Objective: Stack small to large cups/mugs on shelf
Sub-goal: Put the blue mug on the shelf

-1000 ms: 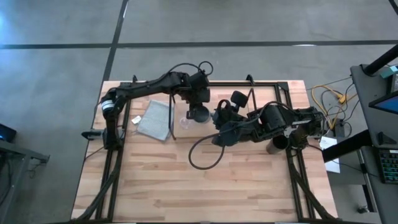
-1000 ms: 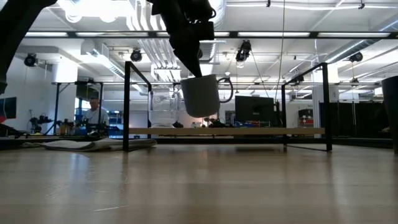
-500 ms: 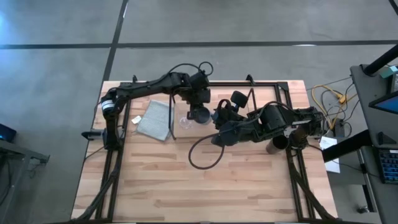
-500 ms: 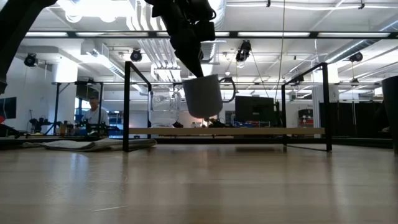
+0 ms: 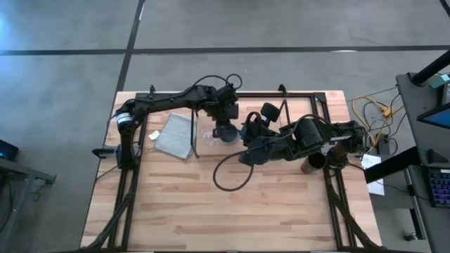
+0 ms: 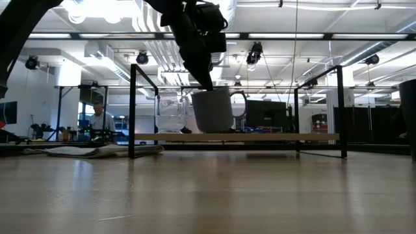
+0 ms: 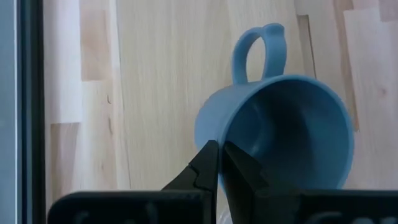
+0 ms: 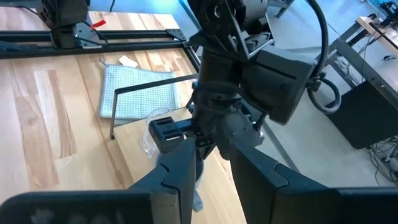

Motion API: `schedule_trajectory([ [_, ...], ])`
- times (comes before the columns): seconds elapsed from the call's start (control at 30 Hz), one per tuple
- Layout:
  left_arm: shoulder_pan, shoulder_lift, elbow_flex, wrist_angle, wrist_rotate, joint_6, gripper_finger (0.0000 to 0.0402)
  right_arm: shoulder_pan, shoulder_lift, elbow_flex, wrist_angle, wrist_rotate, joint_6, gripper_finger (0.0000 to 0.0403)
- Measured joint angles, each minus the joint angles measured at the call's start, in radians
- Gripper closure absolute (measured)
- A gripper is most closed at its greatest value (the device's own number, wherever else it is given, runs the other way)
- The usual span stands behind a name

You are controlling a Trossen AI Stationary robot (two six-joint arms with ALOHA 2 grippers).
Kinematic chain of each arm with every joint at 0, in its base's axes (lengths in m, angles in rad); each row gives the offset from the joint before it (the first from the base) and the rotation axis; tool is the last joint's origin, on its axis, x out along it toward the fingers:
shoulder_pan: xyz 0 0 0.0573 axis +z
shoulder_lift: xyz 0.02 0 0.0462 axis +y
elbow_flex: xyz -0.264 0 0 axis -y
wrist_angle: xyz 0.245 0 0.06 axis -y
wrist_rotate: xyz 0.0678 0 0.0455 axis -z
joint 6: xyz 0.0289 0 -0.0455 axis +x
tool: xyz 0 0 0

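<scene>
1. One shelf [image 6: 260, 137], a low light-wood board with black wire end frames, is standing across the far part of the table [image 5: 211, 211].
2. Two dark arms are working over it. The left arm is reaching from the table's left edge toward the shelf's middle; the right arm is held folded high just beside it, extending from the right.
3. One grey folded cloth [image 5: 174, 135] is lying flat on the table, left of the shelf's near frame.
4. Three vessels are showing. One dark cylindrical cup [image 5: 314, 162] is standing by the right arm's base.
5. One blue-grey mug [image 6: 213, 111] is sitting at the shelf board, handle pointing right, with the left gripper [image 7: 219, 163] pinching its rim, fingers narrowed onto the wall.
6. One small clear cup [image 6: 171, 114] is standing on the shelf, just beside the mug.
7. The right gripper [image 8: 214, 163] is hovering near the left arm's wrist, its fingers parted narrowly around nothing.
</scene>
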Motion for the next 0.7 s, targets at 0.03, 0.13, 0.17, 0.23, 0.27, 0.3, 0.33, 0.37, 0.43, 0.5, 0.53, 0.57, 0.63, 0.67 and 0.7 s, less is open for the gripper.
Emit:
schedule_trajectory([
  [0.03,0.000,0.000,-0.003,-0.001,0.000,0.000,0.0402,0.000,0.000,0.000,0.000,0.000,0.000,0.0309],
  [0.13,0.000,0.000,-0.007,0.001,0.000,-0.001,0.0402,0.000,0.000,0.000,0.000,0.000,0.000,0.0309],
  [0.17,0.000,0.000,-0.010,0.011,0.000,-0.001,0.0402,0.000,0.000,0.000,0.000,0.000,0.000,0.0309],
  [0.23,0.000,0.000,-0.012,0.027,0.000,-0.003,0.0402,0.000,0.000,0.000,0.000,0.000,0.000,0.0309],
  [0.27,0.000,0.000,-0.012,0.032,0.000,-0.004,0.0402,0.000,0.000,0.000,0.000,0.000,0.000,0.0309],
  [0.3,0.000,0.000,-0.012,0.042,0.000,-0.009,0.0401,0.000,0.000,0.000,0.000,0.000,0.000,0.0309],
  [0.33,0.000,0.000,-0.012,0.053,0.000,-0.022,0.0401,0.000,0.000,0.000,0.000,0.000,0.000,0.0309],
  [0.37,0.000,0.000,-0.012,0.063,0.000,-0.033,0.0400,0.000,0.000,0.000,0.000,0.000,-0.001,0.0309],
  [0.43,0.000,0.000,-0.012,0.076,0.000,-0.052,0.0393,0.000,0.000,0.000,0.000,0.000,-0.001,0.0309],
  [0.5,0.000,0.000,-0.012,0.090,0.000,-0.053,0.0381,0.000,0.000,0.000,0.000,0.000,-0.001,0.0309],
  [0.53,0.000,0.000,-0.012,0.093,0.000,-0.053,0.0374,0.000,0.000,0.000,0.000,0.000,-0.001,0.0309],
  [0.57,0.000,0.000,-0.012,0.093,0.000,-0.053,0.0367,0.000,0.000,0.000,0.000,0.000,-0.001,0.0309],
  [0.63,0.000,0.000,-0.012,0.090,0.000,-0.054,0.0355,0.000,0.000,0.000,0.000,0.000,-0.001,0.0309],
  [0.67,0.000,0.000,-0.012,0.090,-0.001,-0.054,0.0349,0.000,0.000,0.000,0.000,0.000,-0.001,0.0309],
  [0.7,0.000,0.000,-0.012,0.091,-0.001,-0.054,0.0344,0.000,0.000,0.000,0.000,-0.001,-0.001,0.0309],
])
